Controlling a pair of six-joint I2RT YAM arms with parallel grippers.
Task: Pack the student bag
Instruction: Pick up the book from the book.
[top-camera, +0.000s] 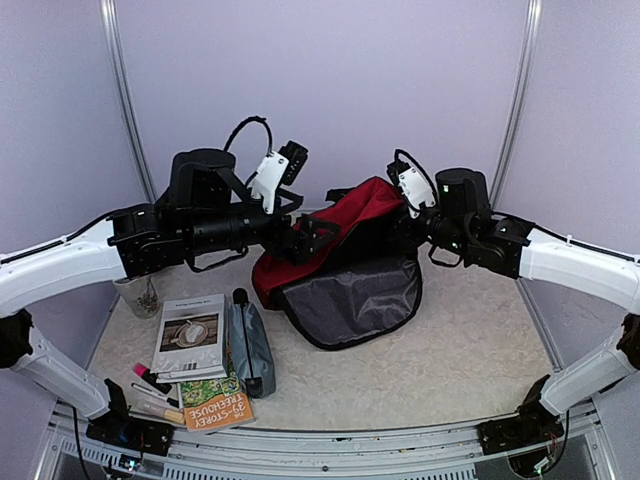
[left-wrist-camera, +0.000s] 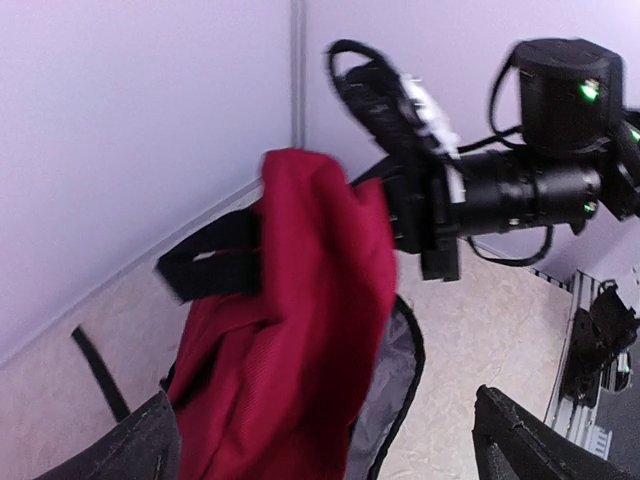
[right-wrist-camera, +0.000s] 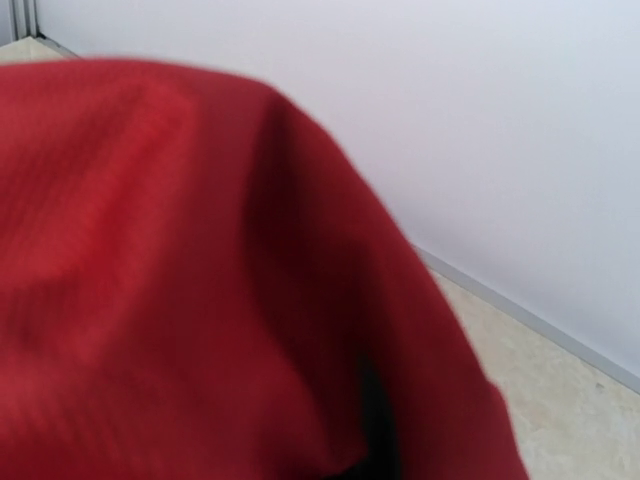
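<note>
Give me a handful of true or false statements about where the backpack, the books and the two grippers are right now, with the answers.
1. The student bag lies open with its grey lining showing. True.
2. The right gripper has its jaws shut on the bag's red fabric. True.
3. The left gripper is clamped on a book. False: its jaws are open and hold nothing, close to the bag.
4. The books are inside the bag. False: they lie on the table, left of the bag in the top view.
5. The grey pouch lies beside the books. True.
</note>
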